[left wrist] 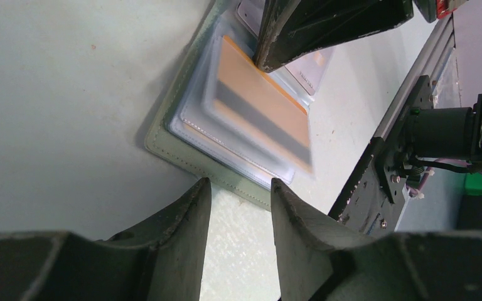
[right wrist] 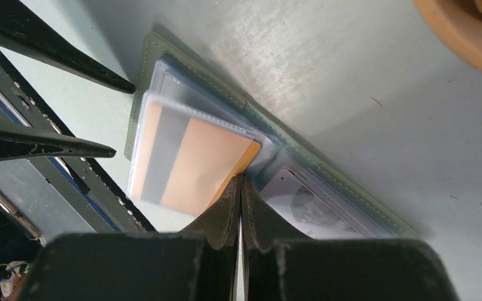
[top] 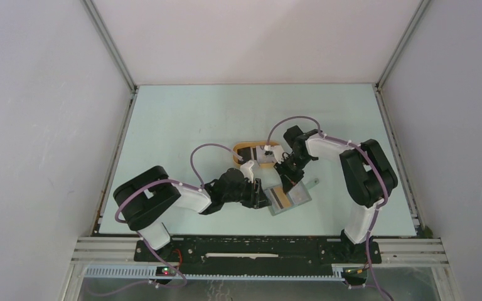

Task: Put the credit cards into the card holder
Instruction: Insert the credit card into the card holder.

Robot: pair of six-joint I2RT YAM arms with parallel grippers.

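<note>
The grey-green card holder (top: 294,199) lies open on the table, clear sleeves up. A tan card with a dark stripe (right wrist: 188,163) sits mostly inside one sleeve; it also shows blurred in the left wrist view (left wrist: 260,106). A whitish card (right wrist: 301,207) lies in a sleeve of the other half. My right gripper (right wrist: 240,180) is shut, with its tips against the tan card's exposed orange corner, not clamped on it. My left gripper (left wrist: 238,188) is open and empty, its fingertips just off the holder's (left wrist: 219,169) near edge. More cards (top: 267,152) lie in the orange tray.
The orange oval tray (top: 246,149) stands just behind the holder, between the two wrists; its rim shows in the right wrist view (right wrist: 458,37). The holder's snap tab (top: 314,184) sticks out to the right. The black base rail (left wrist: 383,169) runs along the table's near edge, in front of the holder.
</note>
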